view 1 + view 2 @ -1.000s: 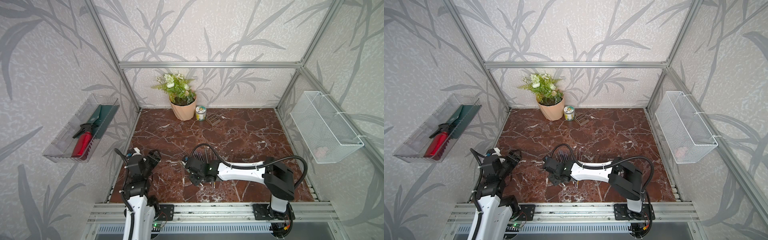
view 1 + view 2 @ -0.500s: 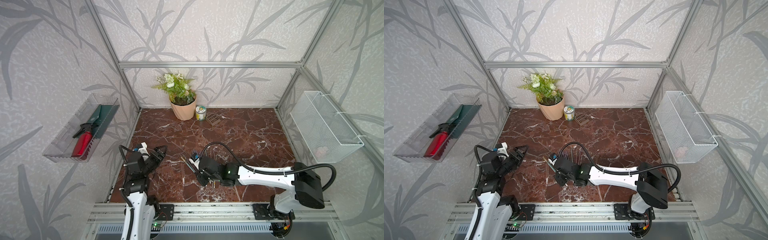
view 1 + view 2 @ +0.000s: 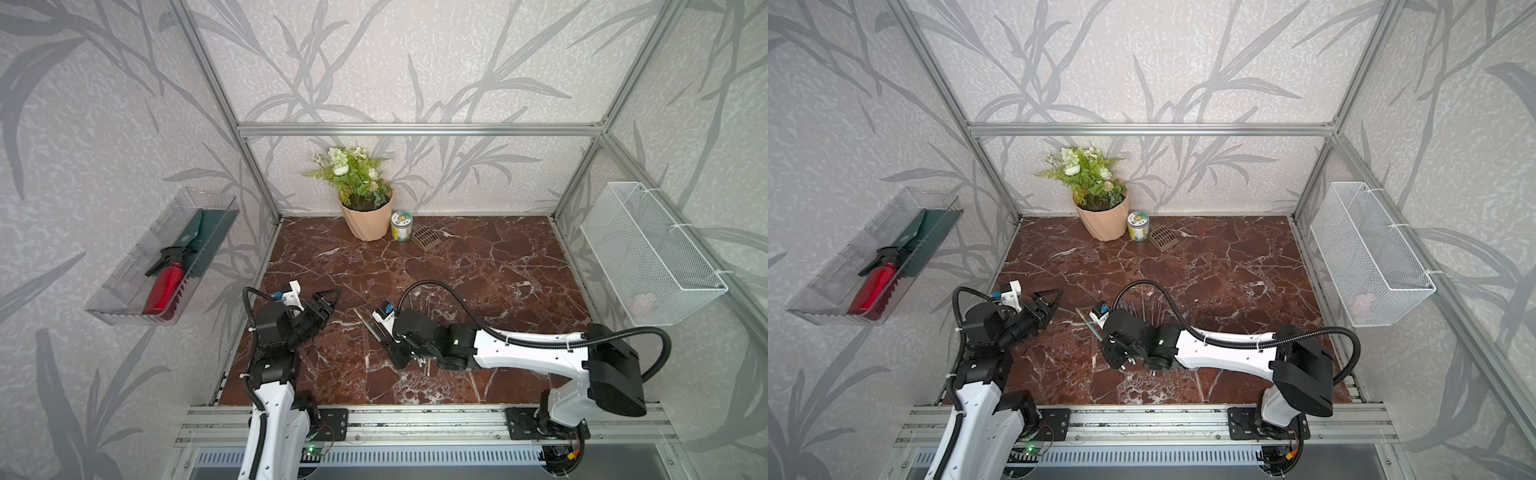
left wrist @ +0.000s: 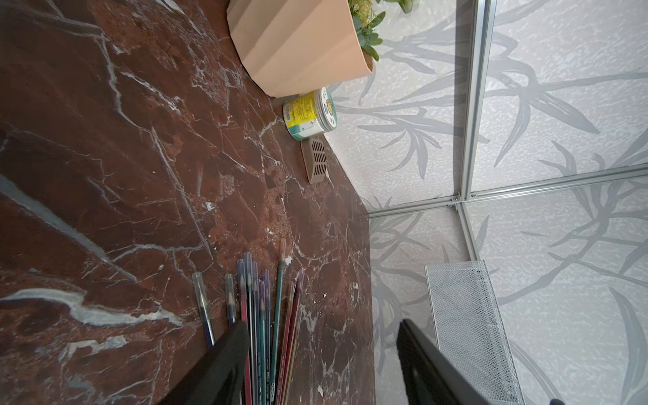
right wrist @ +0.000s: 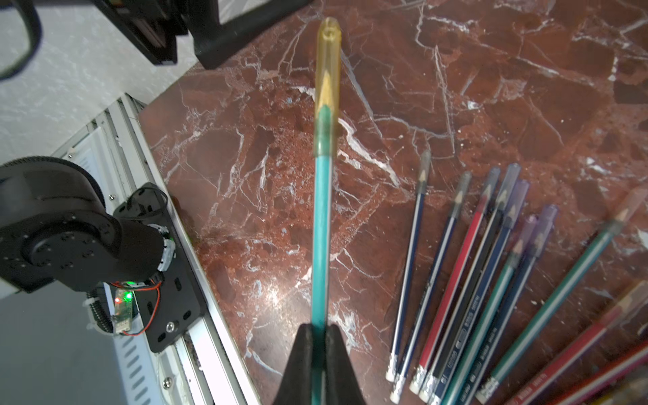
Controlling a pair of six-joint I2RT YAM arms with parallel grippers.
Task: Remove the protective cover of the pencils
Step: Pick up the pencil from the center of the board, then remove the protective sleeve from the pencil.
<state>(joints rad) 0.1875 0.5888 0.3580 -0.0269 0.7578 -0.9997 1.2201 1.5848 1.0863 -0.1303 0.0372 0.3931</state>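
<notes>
Right gripper clamps slim teal pencil; left gripper gapes empty. Pinch translucent yellow plastic cap ahead of right gripper, pull straight along barrel.

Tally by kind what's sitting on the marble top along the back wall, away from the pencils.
Potted plant: 1
Tin: 1
Vent grille: 1
Total: 3

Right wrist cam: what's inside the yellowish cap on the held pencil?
Through the translucent cap, the sharpened cone and barrel end of the teal pencil show. The right gripper is shut on it. The lead point itself is too blurred to tell.
</notes>
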